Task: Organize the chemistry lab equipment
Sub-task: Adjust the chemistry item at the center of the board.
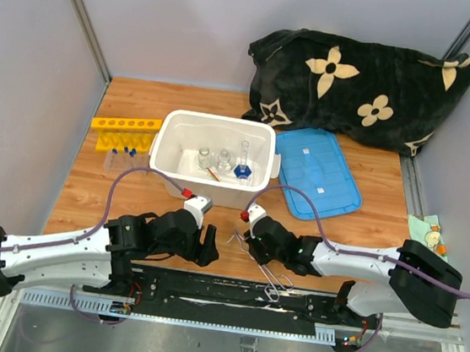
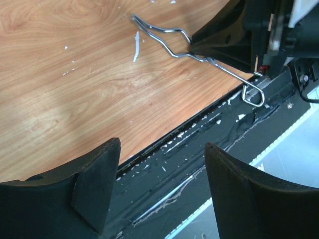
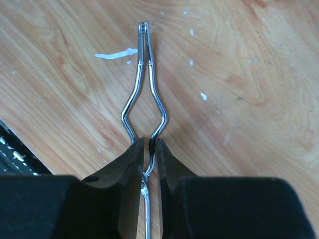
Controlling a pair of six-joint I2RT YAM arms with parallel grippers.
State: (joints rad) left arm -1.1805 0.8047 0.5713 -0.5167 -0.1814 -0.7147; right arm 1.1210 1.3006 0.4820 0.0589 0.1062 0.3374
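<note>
My right gripper (image 1: 249,239) is slightly open and opening at the metal tongs (image 1: 261,264) near their middle, low over the wood table's front edge. In the right wrist view the fingers (image 3: 167,159) stand slightly apart over the wire near where the tongs (image 3: 144,74) cross, with the tips pointing away. My left gripper (image 1: 208,248) is open and empty just left of the tongs; its view shows the tongs (image 2: 164,40) ahead and the gap between its tips (image 2: 162,149) over the black rail. Glass flasks (image 1: 224,159) stand inside the white tub (image 1: 170,147). The yellow rack (image 1: 126,124) and blue-capped test tubes (image 1: 123,155) lie left of the tub.
A blue lid (image 1: 316,172) lies right of the tub. A black cloth with cream flowers (image 1: 356,84) is bunched at the back right. Small items (image 1: 429,228) sit at the table's right edge. The black rail (image 2: 199,159) runs along the near edge.
</note>
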